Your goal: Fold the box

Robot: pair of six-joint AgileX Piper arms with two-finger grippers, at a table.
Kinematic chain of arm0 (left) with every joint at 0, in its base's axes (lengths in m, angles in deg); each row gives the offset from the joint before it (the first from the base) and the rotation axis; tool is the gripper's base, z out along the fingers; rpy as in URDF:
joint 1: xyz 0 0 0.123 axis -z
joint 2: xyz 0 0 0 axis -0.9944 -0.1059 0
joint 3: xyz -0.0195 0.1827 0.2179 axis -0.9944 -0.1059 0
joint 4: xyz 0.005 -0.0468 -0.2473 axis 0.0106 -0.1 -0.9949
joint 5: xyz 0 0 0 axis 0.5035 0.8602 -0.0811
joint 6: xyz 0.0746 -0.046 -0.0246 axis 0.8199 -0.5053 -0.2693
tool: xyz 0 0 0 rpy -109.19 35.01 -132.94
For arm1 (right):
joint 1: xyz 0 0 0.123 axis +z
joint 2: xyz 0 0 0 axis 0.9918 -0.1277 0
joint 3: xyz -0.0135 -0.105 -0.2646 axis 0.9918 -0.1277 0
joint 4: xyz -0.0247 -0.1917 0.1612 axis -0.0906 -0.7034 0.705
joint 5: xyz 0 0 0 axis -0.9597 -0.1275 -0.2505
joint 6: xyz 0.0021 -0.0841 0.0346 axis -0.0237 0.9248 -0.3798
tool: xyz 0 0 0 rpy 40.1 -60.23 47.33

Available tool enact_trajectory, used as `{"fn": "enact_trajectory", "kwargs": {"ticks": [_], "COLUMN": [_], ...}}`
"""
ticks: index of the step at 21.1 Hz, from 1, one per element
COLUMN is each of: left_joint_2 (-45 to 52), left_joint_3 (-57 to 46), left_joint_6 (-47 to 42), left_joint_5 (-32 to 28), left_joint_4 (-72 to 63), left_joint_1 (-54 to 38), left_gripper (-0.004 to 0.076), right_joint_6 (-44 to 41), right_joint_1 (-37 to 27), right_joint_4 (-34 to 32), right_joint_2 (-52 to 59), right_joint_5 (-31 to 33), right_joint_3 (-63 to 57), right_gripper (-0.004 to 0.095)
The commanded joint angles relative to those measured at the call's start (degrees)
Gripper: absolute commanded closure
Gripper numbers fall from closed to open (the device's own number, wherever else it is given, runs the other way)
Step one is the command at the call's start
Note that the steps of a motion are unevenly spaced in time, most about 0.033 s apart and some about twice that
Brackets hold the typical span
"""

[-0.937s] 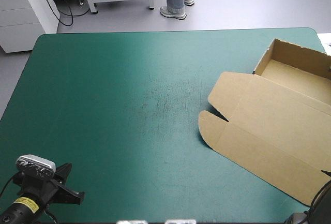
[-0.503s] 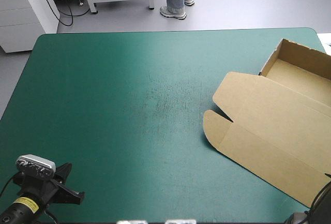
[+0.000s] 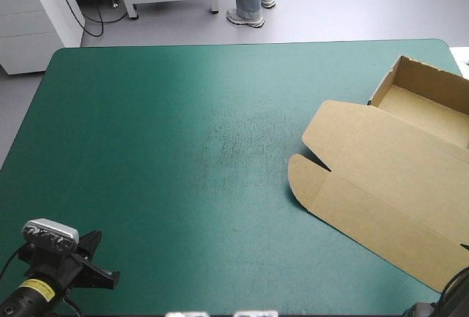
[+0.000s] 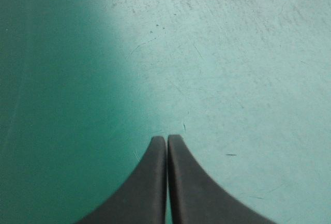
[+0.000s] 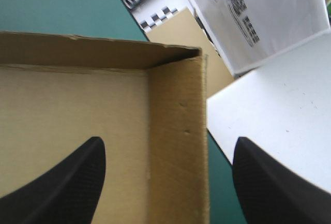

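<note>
Only the right wrist view shows my right jaws. They stand apart, one black finger (image 5: pixel 62 182) over the floor of the box (image 5: pixel 77 105) and the other (image 5: pixel 274 182) outside its raised side wall. There a white top (image 5: pixel 279 110) sits just beside the surface's right edge, with a white printed sheet (image 5: pixel 258 17) past it.

The high view places the box at the right edge of the teal-green surface (image 3: pixel 161 148), tray (image 3: pixel 429 90) toward the far right corner, lid (image 3: pixel 381 178) flat toward the middle.

My left jaws are together over bare, scratched cover near the near left corner. From the left edge to the lid the cover is open.
</note>
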Motion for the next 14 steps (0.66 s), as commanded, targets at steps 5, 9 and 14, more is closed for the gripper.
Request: {"fn": "enact_trajectory", "kwargs": {"ticks": [5, 9, 14], "left_joint_2": [-0.6, -0.6, -0.6], "left_joint_3": [1.4, 1.4, 1.4], "left_joint_6": [-0.3, -0.3, -0.3], "left_joint_5": [-4.0, -4.0, -4.0], "left_joint_4": [0.0, 0.0, 0.0], "left_joint_1": [0.2, 0.2, 0.2], "left_gripper": [0.0732, 0.0732, 0.0732], "right_joint_6": [3.3, 3.3, 3.3], "right_joint_1": [11.5, 25.3, 34.5], "right_joint_4": [6.1, 5.5, 2.4], "right_joint_2": [18.5, 29.2, 40.9], "right_joint_5": [0.3, 0.3, 0.3], "right_joint_3": [2.1, 0.2, -11.5], "right_gripper": [0.0259, 0.0432, 0.0871]}}
